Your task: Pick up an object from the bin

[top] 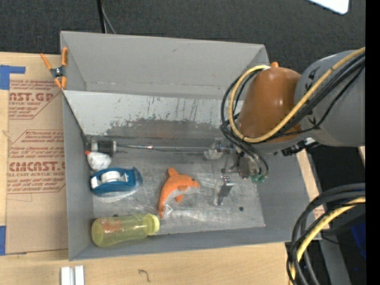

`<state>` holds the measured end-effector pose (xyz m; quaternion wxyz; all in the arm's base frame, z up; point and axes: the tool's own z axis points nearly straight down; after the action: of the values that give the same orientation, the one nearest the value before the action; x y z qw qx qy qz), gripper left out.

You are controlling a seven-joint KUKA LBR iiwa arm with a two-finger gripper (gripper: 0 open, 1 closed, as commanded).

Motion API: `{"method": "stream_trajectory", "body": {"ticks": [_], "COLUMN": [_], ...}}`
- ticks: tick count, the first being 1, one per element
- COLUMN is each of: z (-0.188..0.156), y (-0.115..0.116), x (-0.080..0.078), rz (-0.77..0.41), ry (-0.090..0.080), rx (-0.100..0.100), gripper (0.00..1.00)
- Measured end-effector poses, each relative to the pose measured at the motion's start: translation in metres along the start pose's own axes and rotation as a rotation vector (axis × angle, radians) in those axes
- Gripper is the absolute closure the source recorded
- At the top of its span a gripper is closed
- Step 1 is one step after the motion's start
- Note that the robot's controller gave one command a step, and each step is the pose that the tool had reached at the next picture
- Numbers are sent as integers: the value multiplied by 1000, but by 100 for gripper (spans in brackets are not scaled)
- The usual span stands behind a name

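Observation:
My gripper (219, 172) hangs over the right half of the bin floor, open, with nothing between its fingers. One fingertip (224, 192) is low, close to the floor; the other sits nearer the back wall. An orange toy dolphin (176, 189) lies just left of the gripper, apart from it, with its tail toward the front. Along the foot of the back wall lies a long dark rod (154, 147), whose right end reaches the gripper's far finger.
A blue and white tape dispenser (116, 181) lies at the left, with a small white and orange thing (98, 159) behind it. A yellow translucent bottle (123, 229) rests on its side at the front left corner. The arm's orange dome and cables hang over the bin's right wall.

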<state>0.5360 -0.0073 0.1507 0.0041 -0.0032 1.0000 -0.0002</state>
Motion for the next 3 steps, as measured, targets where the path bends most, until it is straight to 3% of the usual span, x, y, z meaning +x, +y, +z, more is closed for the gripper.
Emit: {"method": "stream_trajectory", "body": {"ticks": [1,2,3], "z": [77,79,79], "y": [-11,-11,-11], "x": [-2,0,0], "rz": [85,85,85], "ry": [1,6,6], "rx": [-1,-1,-1], "gripper": [100,0,0]}}
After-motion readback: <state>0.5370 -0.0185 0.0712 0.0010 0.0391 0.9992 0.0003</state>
